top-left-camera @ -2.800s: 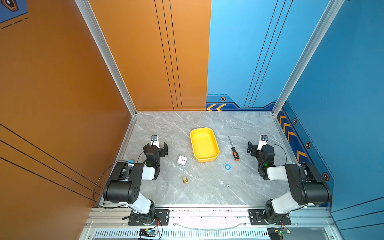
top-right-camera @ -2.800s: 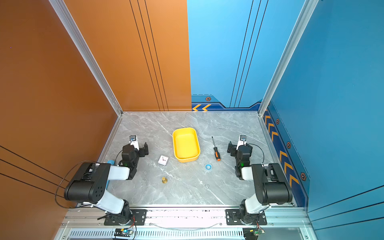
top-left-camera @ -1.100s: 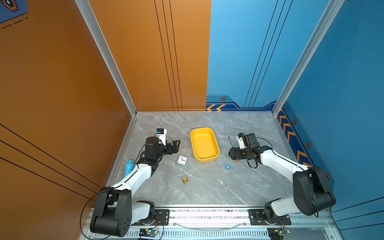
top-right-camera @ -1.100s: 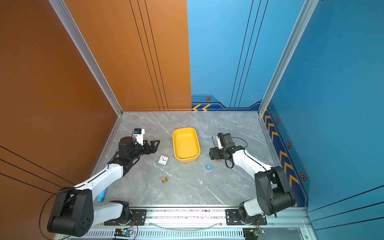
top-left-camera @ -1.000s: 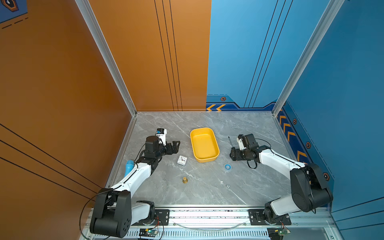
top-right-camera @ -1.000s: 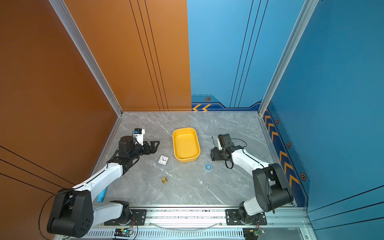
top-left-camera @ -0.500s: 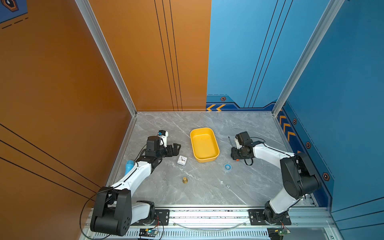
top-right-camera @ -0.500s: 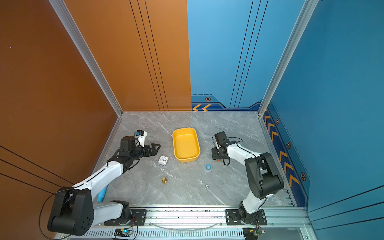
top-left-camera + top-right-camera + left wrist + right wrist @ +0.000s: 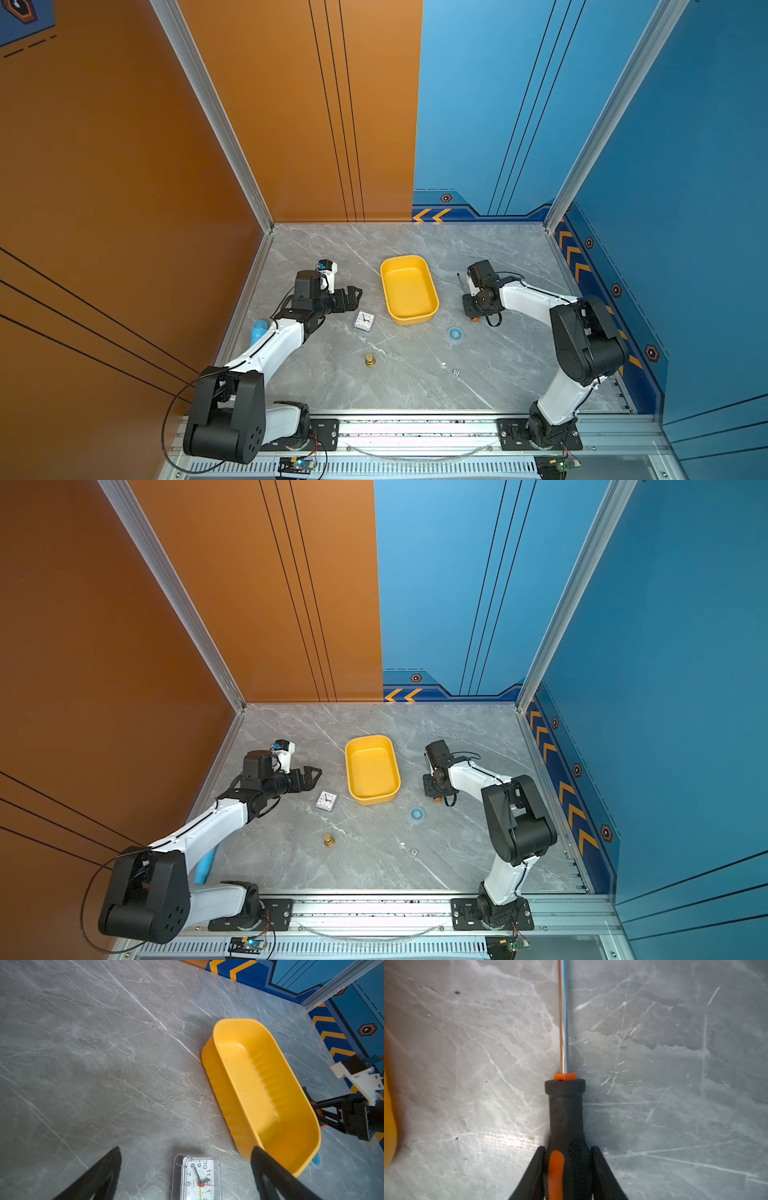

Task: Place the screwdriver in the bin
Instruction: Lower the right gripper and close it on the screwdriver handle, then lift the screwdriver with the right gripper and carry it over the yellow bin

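Observation:
The screwdriver (image 9: 565, 1109) lies on the marble floor just right of the bin, its thin shaft (image 9: 460, 282) pointing toward the back wall. My right gripper (image 9: 568, 1148) is shut on its black handle, one finger on each side, and the orange end (image 9: 475, 319) pokes out behind the gripper (image 9: 473, 305). The yellow bin (image 9: 411, 320) stands empty at the centre, showing in both top views (image 9: 372, 798) and in the left wrist view (image 9: 224, 1093). My left gripper (image 9: 357, 293) hovers open left of the bin with nothing between its fingers (image 9: 186, 1148).
A small clear-cased clock (image 9: 365, 321) sits below the left gripper near the bin's front left corner. A brass weight (image 9: 370, 360), a blue ring (image 9: 455, 333) and a tiny die (image 9: 456, 372) lie nearer the front. A light-blue flashlight (image 9: 258, 328) lies by the left wall.
My right gripper has come down over the screwdriver handle and shut on it. The left arm has drifted slightly and stays open.

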`<action>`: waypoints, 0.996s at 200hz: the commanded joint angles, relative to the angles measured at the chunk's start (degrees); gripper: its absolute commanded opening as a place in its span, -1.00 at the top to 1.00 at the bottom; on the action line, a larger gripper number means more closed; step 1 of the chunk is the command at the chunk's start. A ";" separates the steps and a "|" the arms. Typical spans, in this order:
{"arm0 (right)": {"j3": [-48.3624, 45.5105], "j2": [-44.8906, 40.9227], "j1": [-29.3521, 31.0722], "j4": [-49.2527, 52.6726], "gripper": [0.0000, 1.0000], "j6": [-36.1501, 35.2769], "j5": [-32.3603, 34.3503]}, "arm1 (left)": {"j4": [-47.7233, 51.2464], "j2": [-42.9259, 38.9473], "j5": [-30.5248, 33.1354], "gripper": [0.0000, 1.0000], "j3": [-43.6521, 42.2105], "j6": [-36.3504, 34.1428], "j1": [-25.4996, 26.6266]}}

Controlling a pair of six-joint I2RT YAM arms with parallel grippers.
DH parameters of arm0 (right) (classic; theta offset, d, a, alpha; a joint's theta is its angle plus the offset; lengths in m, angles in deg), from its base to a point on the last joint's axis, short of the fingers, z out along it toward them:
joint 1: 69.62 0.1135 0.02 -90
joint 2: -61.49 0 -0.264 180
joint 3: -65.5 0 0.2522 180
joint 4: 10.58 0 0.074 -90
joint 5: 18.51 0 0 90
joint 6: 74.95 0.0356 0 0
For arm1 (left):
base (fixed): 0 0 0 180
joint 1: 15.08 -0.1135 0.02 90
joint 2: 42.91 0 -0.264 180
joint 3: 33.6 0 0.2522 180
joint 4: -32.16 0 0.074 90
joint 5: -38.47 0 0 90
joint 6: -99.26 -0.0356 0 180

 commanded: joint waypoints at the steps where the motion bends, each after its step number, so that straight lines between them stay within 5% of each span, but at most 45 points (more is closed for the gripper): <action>1: 1.34 1.43 0.22 2.97 0.49 0.66 0.58 | 0.15 0.48 -2.00 -0.96 1.23 0.54 -0.46; 26: 1.32 1.11 0.14 3.34 0.66 1.86 0.47 | -0.11 0.47 -2.09 -0.96 1.21 0.42 -0.60; 43: 1.12 0.32 -0.58 3.52 1.00 4.06 -1.75 | -0.35 0.41 -2.13 -0.96 1.08 0.47 -0.72; 69: 0.98 -1.75 -2.05 3.61 1.00 11.41 -8.16 | -1.21 0.12 -1.65 -0.96 0.48 0.72 -0.87; 110: 1.79 -7.61 -1.81 3.89 1.00 18.92 -9.19 | -1.53 0.09 -2.19 -0.96 0.50 0.91 -1.16; 146: 9.50 -12.18 1.78 8.09 1.00 21.29 -4.84 | -1.79 -0.01 -2.15 -0.96 0.50 1.31 -1.25; 199: 24.03 -7.80 14.54 13.34 1.00 24.11 8.77 | -1.85 -0.40 -2.49 -0.96 0.07 1.15 -1.32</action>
